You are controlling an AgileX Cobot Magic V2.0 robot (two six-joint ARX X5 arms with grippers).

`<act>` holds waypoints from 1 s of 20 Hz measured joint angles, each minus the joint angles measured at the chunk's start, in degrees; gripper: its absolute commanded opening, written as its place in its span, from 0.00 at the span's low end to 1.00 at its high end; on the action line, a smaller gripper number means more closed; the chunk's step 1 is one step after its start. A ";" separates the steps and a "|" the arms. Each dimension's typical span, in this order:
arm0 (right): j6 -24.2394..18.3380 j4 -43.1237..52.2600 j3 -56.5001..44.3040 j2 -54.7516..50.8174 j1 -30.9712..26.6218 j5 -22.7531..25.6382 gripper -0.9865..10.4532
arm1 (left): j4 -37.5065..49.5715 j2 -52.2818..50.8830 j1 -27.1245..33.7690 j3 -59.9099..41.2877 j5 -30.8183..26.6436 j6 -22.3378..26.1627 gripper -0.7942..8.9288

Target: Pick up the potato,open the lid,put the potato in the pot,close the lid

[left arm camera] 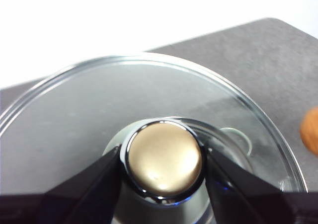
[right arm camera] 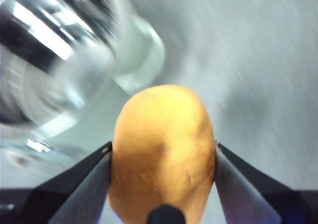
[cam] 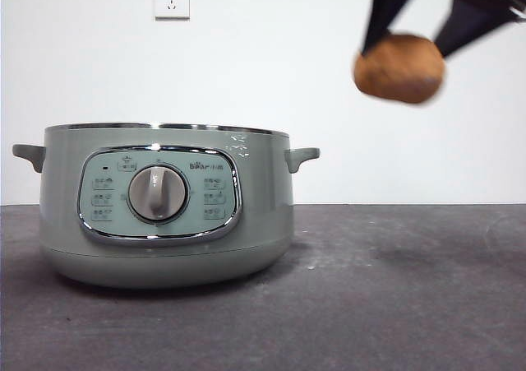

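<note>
Front view: a dark grey, faintly scuffed bench (cam: 394,305) runs back to a white wall with a socket (cam: 172,0). The sage-green pot (cam: 164,206) stands lidless at left; the matte orange-brown potato (cam: 400,67) hangs high at right, pinched.

Left wrist view: the left claw (left arm camera: 164,167) clamps the lid (left arm camera: 74,114) by its knob, aloft.

Right wrist view: the right claw (right arm camera: 163,157) squeezes the potato, beside the blurred pot.
</note>
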 measured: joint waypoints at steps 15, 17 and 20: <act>-7.67 -0.31 37.83 38.10 13.07 -0.02 0.08 | -10.36 -13.14 0.00 0.00 -4.63 0.39 0.07; -8.35 0.15 39.67 42.60 13.66 0.00 0.08 | -10.36 -12.87 0.00 0.00 -4.63 0.42 0.07; -9.11 0.68 39.89 47.17 14.01 0.02 0.08 | -10.34 -12.94 0.00 0.00 -4.63 0.39 0.07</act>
